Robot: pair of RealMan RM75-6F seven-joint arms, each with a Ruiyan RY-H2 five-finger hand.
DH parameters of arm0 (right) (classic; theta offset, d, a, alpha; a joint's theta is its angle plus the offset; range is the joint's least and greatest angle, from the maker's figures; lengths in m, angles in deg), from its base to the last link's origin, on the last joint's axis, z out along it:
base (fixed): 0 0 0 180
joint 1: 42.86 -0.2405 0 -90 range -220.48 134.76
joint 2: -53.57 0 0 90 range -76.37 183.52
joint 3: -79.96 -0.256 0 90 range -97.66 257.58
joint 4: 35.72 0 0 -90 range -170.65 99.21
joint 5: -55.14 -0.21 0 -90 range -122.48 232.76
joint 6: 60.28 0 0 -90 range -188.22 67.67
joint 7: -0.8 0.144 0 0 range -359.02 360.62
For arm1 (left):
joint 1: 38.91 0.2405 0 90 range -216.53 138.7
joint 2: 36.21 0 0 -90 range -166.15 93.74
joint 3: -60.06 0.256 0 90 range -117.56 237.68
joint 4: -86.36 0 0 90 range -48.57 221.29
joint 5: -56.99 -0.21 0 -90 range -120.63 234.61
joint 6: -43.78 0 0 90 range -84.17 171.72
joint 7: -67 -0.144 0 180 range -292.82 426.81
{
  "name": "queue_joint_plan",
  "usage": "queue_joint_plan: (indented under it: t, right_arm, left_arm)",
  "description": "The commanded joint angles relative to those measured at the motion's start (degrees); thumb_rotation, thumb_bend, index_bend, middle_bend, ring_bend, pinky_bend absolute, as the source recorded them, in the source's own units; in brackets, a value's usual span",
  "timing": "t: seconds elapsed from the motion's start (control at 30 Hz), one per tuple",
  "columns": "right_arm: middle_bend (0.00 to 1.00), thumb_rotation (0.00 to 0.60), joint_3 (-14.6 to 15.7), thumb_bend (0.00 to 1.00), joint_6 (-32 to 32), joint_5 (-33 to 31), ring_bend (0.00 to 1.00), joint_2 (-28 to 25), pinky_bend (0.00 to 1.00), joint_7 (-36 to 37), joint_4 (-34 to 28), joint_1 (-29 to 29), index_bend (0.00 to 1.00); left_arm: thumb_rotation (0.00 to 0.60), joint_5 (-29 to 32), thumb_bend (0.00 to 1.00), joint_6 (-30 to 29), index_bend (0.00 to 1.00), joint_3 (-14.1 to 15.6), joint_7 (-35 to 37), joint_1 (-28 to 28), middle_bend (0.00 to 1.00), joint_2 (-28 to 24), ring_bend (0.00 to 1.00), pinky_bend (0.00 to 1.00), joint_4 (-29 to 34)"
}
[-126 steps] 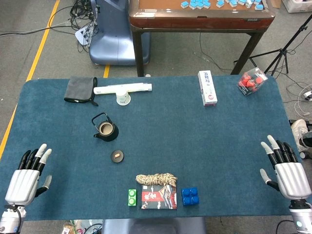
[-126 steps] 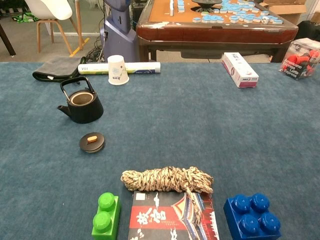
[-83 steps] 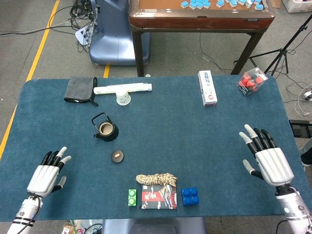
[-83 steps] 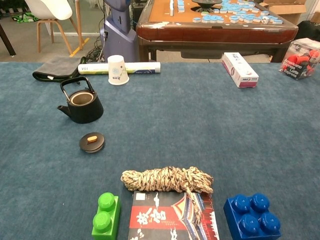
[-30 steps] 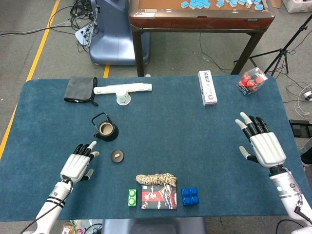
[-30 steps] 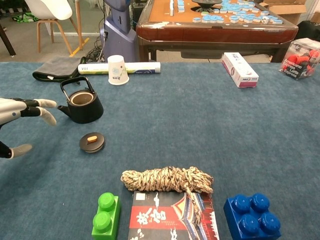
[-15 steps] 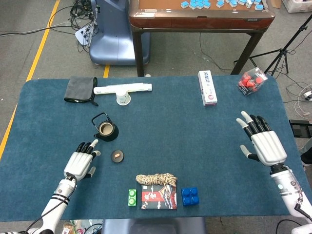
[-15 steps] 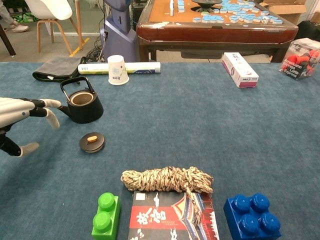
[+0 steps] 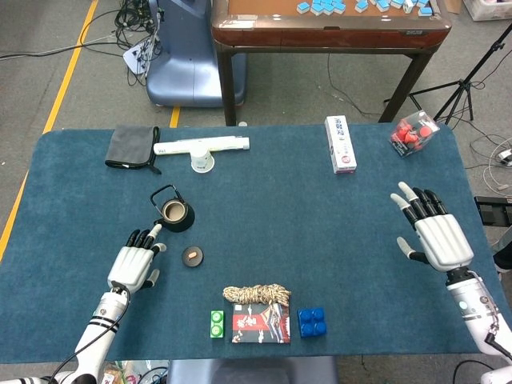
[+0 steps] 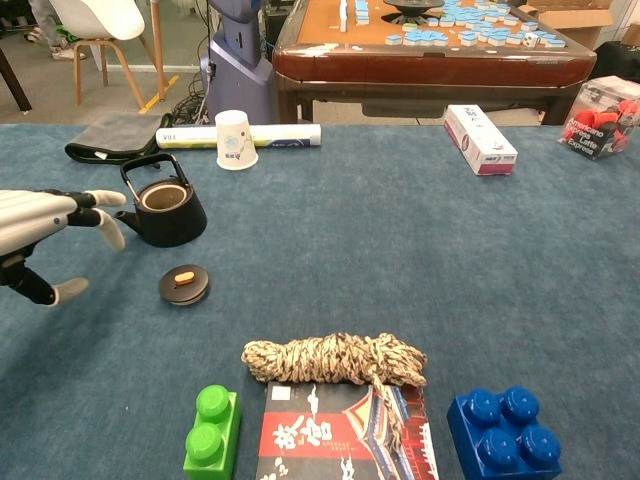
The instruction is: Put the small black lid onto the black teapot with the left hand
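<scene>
left robot hand (image 9: 134,265) → lid (image 9: 192,256): bare felt | teapot (image 9: 174,214) adjacent

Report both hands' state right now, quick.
Left hand: open, fingers spread, holding nothing, beside the small black lid.
Right hand: open, fingers spread, holding nothing.

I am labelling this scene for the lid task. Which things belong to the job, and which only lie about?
For the job: small black lid, black teapot, left hand.

Lying about: rope coil, booklet, green block, blue block, paper cup, grey cloth, white box.
</scene>
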Motion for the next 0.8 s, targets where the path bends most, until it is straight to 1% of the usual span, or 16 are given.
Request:
queue_joint_plan:
  t: [0.03,0.23,0.47,0.6,0.8]
  right_arm:
    - [0.0,0.6,-0.01,0.36,0.22,-0.09,0.0,0.09,0.0,0.36,0.38,-0.17,0.0]
    - [0.0,0.6,-0.04,0.36,0.67,-0.17,0.0,0.42,0.0,0.68,0.95,-0.61,0.0]
    - [0.0,0.6,0.05,0.36,1.13,-0.1,0.0,0.68,0.0,1.18,1.51,-1.03,0.0]
    - [0.0,0.6,0.34,0.36,0.99,0.29,0.0,0.84,0.0,1.76,1.9,-0.97,0.0]
    - [0.0,0.6,0.77,0.36,0.15,0.78,0.0,0.54,0.0,2.84,2.36,-0.37,0.0]
  left_arm:
    - [0.6,0.13,0.38,0.52,0.27,-0.13,1.22,-0.21,0.0,0.44,0.0,0.0,-0.93]
    - [0.6,0.31,0.38,1.27,0.25,0.24,1.32,-0.81,0.0,1.23,0.0,0.0,-1.62]
    - [0.6,-0.36,0.38,-0.08,0.23,1.42,0.16,-0.53,0.0,2.59,0.0,0.0,-1.38]
    - [0.6,-1.69,0.38,-0.79,0.23,1.94,-0.57,-0.64,0.0,3.64,0.0,0.0,-1.48]
    - [0.6,-3.95,0.38,-2.35,0.23,3.06,-3.49,-0.76,0.0,5.65,0.0,0.0,-1.59]
